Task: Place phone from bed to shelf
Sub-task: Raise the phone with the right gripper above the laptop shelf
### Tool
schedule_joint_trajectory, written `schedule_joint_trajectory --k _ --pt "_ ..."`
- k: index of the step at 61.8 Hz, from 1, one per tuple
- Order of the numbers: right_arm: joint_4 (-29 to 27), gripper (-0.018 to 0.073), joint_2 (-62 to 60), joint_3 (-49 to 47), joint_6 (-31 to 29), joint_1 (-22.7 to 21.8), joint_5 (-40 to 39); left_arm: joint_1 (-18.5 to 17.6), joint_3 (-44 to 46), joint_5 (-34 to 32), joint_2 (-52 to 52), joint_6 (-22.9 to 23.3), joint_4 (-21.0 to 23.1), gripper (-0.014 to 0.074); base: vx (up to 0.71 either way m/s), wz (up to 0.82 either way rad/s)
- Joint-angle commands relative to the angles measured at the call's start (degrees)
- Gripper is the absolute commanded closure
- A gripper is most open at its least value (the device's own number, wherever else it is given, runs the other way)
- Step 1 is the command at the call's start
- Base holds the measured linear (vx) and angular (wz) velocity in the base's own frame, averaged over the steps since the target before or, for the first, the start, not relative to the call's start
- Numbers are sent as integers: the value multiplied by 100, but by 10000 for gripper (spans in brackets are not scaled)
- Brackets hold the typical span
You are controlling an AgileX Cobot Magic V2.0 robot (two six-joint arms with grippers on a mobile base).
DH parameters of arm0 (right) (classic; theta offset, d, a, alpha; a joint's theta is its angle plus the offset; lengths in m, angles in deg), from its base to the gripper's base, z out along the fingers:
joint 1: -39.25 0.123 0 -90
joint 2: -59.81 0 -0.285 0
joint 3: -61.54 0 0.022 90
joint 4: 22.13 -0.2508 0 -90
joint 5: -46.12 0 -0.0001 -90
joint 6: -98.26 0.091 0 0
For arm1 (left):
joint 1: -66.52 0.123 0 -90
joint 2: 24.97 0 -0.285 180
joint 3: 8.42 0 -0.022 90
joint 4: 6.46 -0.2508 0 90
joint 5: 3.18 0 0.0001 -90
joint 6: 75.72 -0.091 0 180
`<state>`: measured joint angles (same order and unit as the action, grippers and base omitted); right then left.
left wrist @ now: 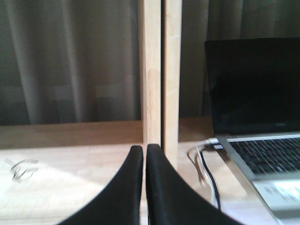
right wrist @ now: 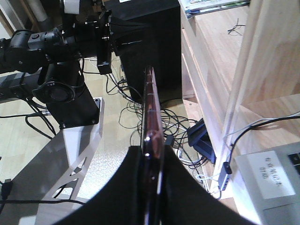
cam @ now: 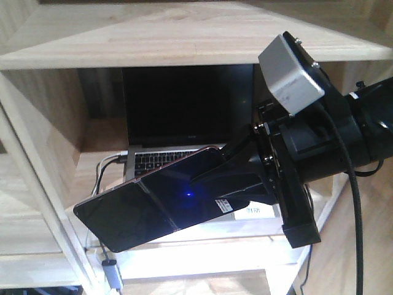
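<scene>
Black glossy foldable phone [cam: 147, 206] clamped at one end by our right gripper [right wrist: 152, 161], so free length sticks out in front of pale wooden shelf [cam: 184, 40]; left gripper [left wrist: 144, 161] pressed together, empty.

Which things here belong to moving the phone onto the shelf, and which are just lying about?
Job in hand:
phone, clamped in the right tool
shelf

Lying about:
laptop
cables
left tool, shut, holding nothing
</scene>
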<state>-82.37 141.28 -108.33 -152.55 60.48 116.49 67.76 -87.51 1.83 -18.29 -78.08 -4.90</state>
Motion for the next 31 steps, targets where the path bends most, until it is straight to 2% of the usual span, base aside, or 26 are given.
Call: schedule_joint_trajectory --k 1,31 --pt "-491 561 -157 -137 -10 0 325 19 143 -412 -42 50 56 595 14 0" --pt "-491 561 -157 -137 -10 0 325 19 143 -412 -42 50 56 595 10 1"
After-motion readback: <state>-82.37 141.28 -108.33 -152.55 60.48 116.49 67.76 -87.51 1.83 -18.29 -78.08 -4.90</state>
